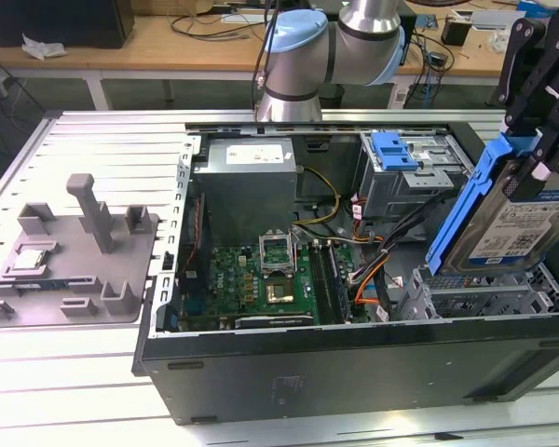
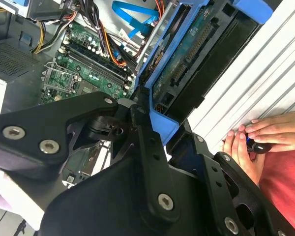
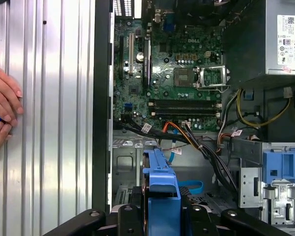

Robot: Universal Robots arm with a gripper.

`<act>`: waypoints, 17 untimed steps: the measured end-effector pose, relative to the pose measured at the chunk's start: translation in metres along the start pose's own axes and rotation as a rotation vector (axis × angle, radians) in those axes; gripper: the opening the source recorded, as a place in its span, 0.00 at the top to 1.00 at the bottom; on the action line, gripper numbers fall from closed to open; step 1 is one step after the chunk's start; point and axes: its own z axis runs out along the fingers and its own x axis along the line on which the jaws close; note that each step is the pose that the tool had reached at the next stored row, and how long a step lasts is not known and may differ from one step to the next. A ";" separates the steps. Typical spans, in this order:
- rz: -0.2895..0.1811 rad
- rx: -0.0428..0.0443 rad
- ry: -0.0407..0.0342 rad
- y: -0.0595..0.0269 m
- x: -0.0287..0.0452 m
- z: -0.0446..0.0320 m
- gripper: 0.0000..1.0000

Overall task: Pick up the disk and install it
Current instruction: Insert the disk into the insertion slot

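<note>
The disk, a silver drive with a white label in a blue bracket, hangs tilted on edge above the open computer case's drive cage at the exterior view's right. My black gripper is shut on its upper end. In the second wrist view the disk shows its connector side between the black fingers. In the first wrist view the blue bracket edge of the disk sits over the metal bay floor.
The open case holds a motherboard, power supply, cables and a blue latch. A grey fixture with a small chip lies at the exterior view's left. A person's hands rest on the slatted table beside the case.
</note>
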 end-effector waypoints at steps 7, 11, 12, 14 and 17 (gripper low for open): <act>-0.004 -0.0001 0.0002 -0.0002 0.0002 0.0069 0.64; -0.007 -0.0002 0.0003 -0.0004 0.0004 0.0111 0.64; -0.007 -0.0002 0.0003 -0.0004 0.0004 0.0113 0.64; -0.008 -0.0002 0.0003 -0.0004 0.0004 0.0120 0.64; -0.009 -0.0003 0.0003 -0.0007 0.0005 0.0140 0.64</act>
